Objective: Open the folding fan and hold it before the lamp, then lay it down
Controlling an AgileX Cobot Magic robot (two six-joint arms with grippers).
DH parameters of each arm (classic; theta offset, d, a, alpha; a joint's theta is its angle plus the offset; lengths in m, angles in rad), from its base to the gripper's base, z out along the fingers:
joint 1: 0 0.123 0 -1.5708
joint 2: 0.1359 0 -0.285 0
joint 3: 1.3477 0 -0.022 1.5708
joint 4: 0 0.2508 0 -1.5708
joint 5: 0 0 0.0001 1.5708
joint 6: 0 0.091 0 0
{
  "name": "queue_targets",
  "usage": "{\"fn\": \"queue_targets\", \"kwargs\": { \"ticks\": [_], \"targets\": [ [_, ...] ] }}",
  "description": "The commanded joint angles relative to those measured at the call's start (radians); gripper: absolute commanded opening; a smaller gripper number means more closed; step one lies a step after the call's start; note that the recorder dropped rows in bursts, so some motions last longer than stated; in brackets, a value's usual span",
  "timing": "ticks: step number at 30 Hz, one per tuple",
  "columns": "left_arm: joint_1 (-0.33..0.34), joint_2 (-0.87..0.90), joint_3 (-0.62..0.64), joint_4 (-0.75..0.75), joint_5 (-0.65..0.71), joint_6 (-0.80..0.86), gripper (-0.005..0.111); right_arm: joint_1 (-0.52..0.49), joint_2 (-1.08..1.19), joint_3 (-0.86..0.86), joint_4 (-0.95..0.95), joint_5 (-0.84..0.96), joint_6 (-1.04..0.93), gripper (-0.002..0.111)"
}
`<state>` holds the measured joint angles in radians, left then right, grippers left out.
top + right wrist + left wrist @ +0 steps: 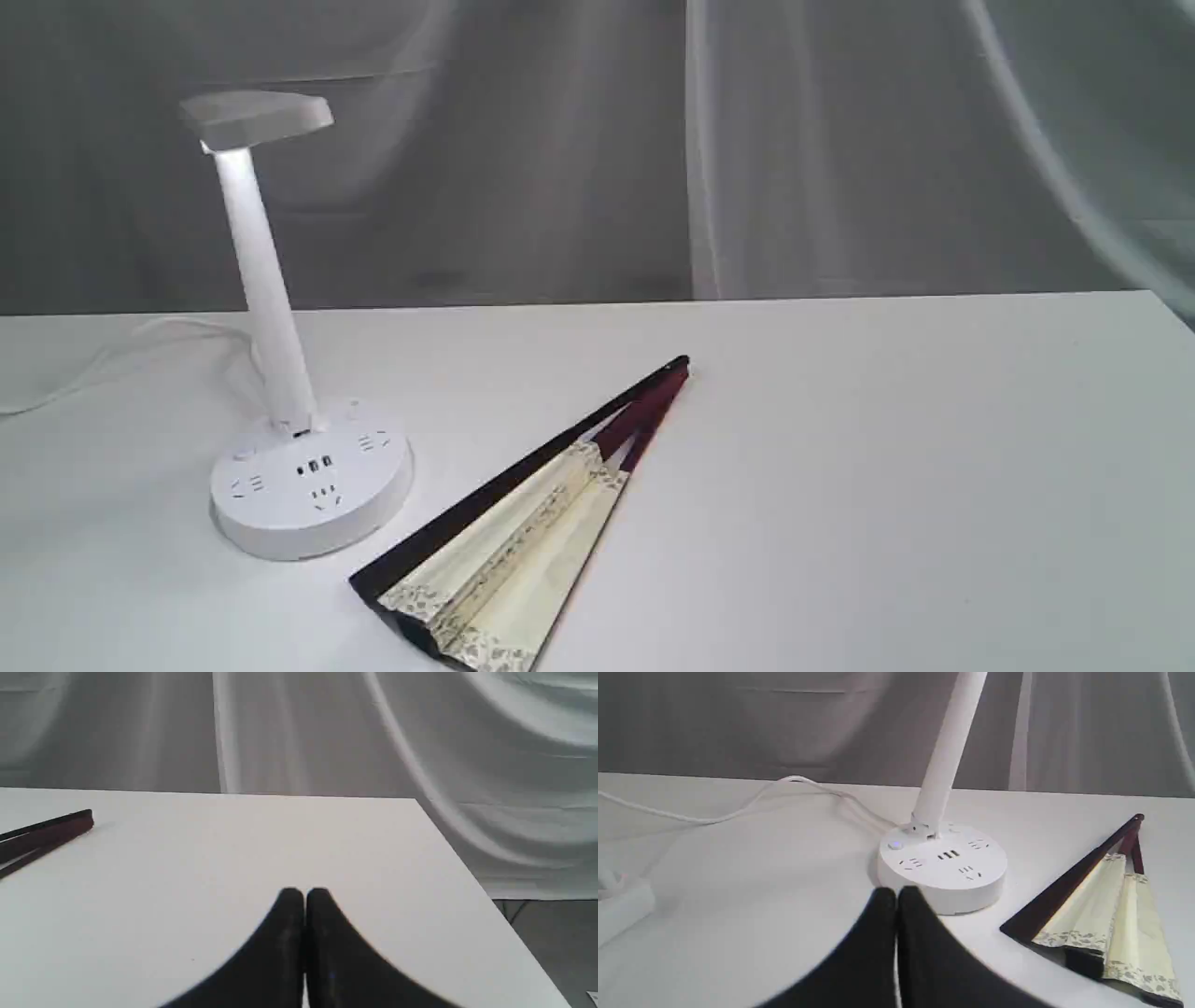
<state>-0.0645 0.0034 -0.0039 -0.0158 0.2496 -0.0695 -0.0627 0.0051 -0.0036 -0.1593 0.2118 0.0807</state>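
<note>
White table [887, 485] open rightward, folding fan [523, 527] beside lamp [273, 308]

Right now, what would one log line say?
folding fan: partly open, lying flat; lamp: standing nearby; left gripper: shut, empty; right gripper: shut, empty

White lamp [266, 299] stands at the left of the table [887, 485], its column leaning and its cord [112, 350] trailing off behind. Near its round base lies the fan [523, 532], flat and only slightly spread, pivot end pointing toward the far edge.
</note>
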Motion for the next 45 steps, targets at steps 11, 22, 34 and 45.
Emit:
{"fn": "queue_targets", "kwargs": {
  "ticks": [11,22,34,45],
  "targets": [
    [0.003,-0.003,0.004,-0.004,-0.046,-0.017,0.0,-0.006,-0.005,0.004,0.007,-0.026,0.0,0.0],
    [0.003,-0.003,-0.094,0.0,-0.034,-0.061,0.0,-0.006,-0.005,-0.008,0.034,-0.156,0.002,0.0],
    [0.003,-0.003,-0.336,0.0,0.182,-0.062,0.0,-0.006,-0.005,-0.215,0.071,0.009,0.002,0.0],
    [0.003,-0.003,-0.512,0.0,0.389,-0.053,0.0,-0.006,0.024,-0.334,0.087,0.226,0.002,0.0]
  ]
}}
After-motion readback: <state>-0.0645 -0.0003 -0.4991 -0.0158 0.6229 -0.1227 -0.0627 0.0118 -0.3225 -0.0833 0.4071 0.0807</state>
